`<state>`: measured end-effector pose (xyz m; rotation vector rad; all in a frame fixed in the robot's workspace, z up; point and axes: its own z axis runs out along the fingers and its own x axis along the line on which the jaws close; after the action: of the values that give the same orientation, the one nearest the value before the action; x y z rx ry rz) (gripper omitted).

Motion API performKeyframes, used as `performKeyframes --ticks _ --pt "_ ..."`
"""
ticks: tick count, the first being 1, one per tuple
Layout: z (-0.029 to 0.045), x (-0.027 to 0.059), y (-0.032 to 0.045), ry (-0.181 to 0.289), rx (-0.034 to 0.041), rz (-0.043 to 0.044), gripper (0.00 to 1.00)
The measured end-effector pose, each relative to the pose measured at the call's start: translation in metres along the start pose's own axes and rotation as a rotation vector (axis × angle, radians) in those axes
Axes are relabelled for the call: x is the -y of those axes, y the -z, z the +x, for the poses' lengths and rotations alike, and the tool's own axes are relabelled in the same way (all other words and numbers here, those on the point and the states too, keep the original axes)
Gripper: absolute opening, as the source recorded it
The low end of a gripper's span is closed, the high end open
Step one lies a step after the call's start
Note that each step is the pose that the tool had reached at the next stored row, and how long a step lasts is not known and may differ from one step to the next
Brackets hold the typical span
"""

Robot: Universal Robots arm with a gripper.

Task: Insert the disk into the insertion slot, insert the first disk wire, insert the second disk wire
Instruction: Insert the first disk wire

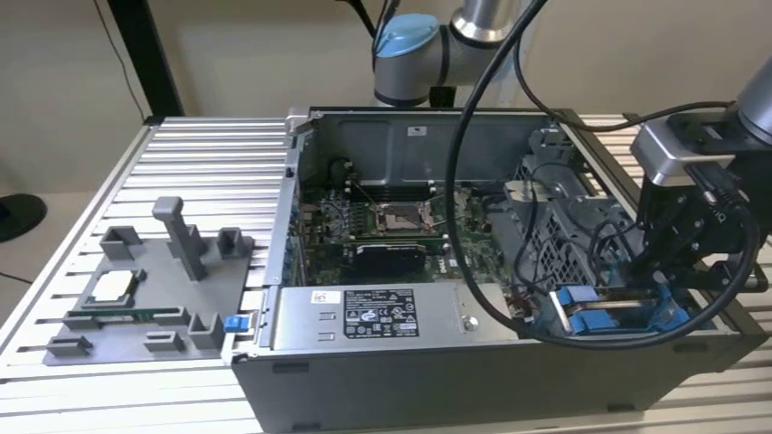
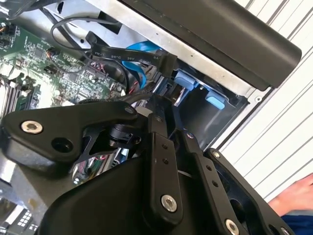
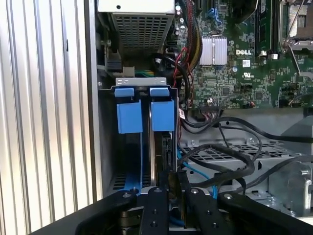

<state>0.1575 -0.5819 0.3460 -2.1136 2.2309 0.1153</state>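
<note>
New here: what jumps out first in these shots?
The black gripper hangs over bright blue plastic carrier tabs in the open grey computer case, at the exterior view's right. A green motherboard sits mid-case; a grey parts fixture lies at the exterior view's left.

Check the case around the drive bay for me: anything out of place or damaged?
Nothing looks damaged or spilled. Loose black cables sprawl over the perforated cage beside the insertion slot, close to the gripper. In the second wrist view, what seems to be a person's hand is over the table outside the case.
</note>
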Motion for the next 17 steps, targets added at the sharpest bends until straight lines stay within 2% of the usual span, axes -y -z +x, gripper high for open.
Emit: performKeyframes --ticks 11,17 --pt "0.0004 0.0003 -0.0046 0.000 0.0000 0.0028 0.00" --pt "0.0005 0.0003 -0.0059 0.001 0.0020 0.0081 0.00"
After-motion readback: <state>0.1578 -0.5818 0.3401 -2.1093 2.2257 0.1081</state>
